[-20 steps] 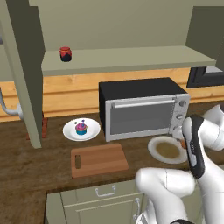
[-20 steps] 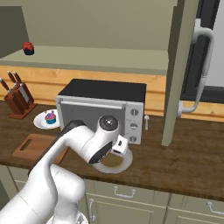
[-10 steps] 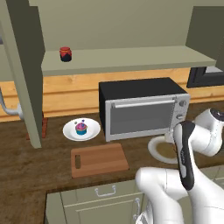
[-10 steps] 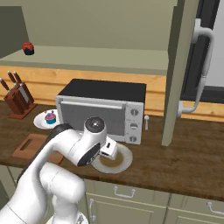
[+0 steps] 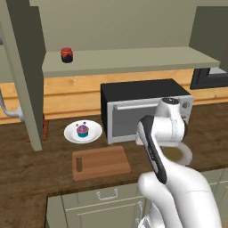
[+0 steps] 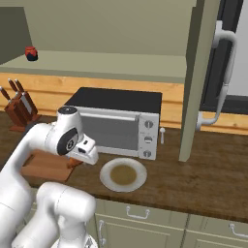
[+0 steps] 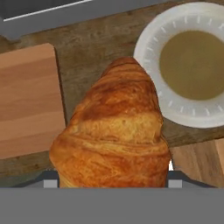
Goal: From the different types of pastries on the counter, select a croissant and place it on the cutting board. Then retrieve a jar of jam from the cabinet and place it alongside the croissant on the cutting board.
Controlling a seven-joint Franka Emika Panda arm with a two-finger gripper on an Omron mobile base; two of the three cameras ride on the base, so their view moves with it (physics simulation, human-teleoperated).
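Note:
My gripper (image 6: 76, 162) is shut on a golden-brown croissant (image 7: 114, 133), which hangs above the dark wood counter between the wooden cutting board (image 7: 26, 100) and a white plate (image 7: 151, 41) with a brown centre. The croissant (image 6: 72, 163) sits between the fingertips in the hand view. In the right base view the gripper hovers at the right end of the cutting board (image 6: 43, 165), left of the plate (image 6: 123, 175). The cutting board (image 5: 101, 162) lies bare. A red-lidded jam jar (image 5: 67, 54) stands on the open cabinet shelf at the upper left.
A toaster oven (image 5: 133, 111) stands behind the plate and board. A cupcake on a white plate (image 5: 82, 132) sits left of it. A knife block (image 6: 19, 109) stands at the far left. An open cabinet door (image 6: 193, 82) hangs at the right.
The arm has swung left from above the brown-centred plate toward the cutting board, with the croissant still in the gripper.

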